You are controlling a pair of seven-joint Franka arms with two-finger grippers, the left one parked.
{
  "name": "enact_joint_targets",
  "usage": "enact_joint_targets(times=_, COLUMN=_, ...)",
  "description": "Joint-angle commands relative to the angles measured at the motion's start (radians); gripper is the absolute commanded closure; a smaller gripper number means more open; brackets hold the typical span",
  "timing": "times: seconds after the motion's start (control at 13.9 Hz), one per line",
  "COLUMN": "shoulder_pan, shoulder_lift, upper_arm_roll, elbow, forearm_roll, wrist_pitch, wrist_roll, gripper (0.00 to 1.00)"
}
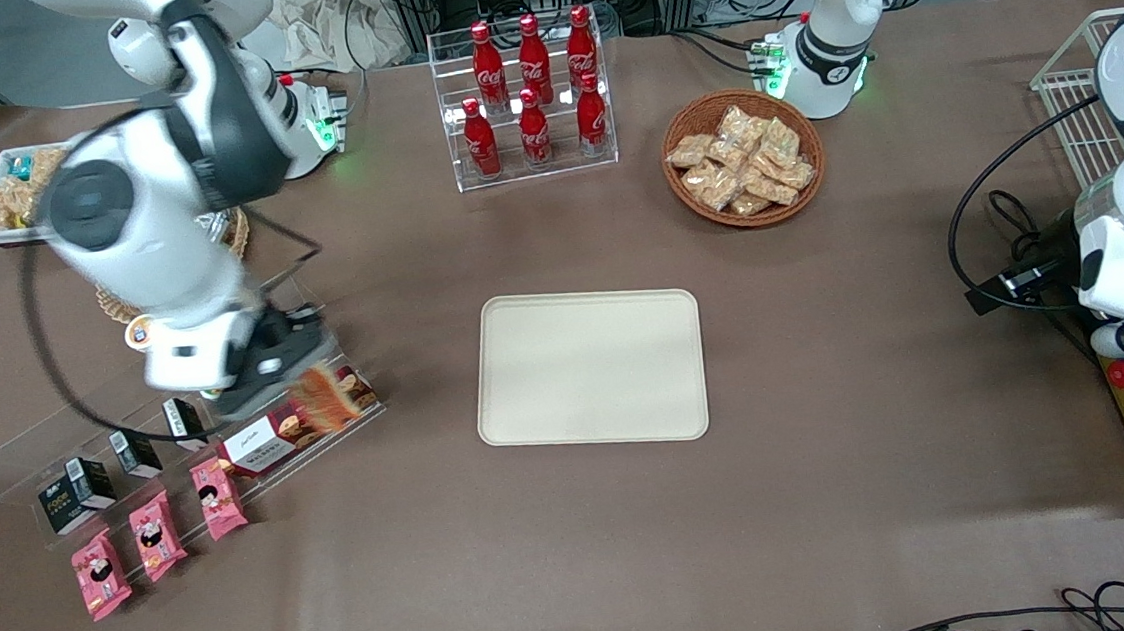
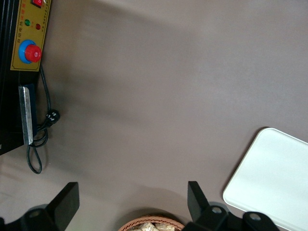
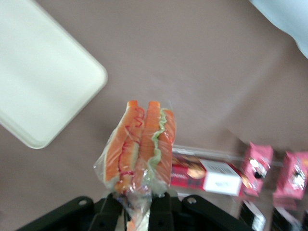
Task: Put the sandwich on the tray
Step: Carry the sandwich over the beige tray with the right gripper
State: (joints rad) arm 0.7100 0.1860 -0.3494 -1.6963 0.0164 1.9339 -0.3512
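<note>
Gripping the sandwich (image 3: 139,144) above the snack rack, the gripper (image 3: 139,211) must carry it to the empty tray (image 1: 590,367).

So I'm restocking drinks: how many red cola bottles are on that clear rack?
6, none seemingly hidden: three bottles on the upper step, three on the lower, nearer the camera. The gripper holds the sandwich above the snack rack, toward the working arm's end.
</note>
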Motion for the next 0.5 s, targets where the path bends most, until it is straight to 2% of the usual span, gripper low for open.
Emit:
enact_joint_targets(times=0.0, shoulder_pan=0.107, shoulder_lift=0.097, upper_arm_roll=-0.016, elbow=0.107, forearm_roll=-0.001, wrist_pitch=0.005, wrist_roll=-0.025, gripper=0.92)
enact_joint_targets(times=0.22, shoulder_pan=0.184, shoulder_lift=0.196, upper_arm_roll=-0.013, elbow=0.161, forearm_roll=0.007, wrist_pitch=0.056, wrist_roll=-0.106, gripper=0.92)
enact_joint_targets(times=0.43, shoulder_pan=0.235, shoulder_lift=0.286, upper_arm_roll=-0.011, elbow=0.165, forearm_roll=0.049, wrist_pitch=0.180, wrist_roll=-0.137, gripper=0.92)
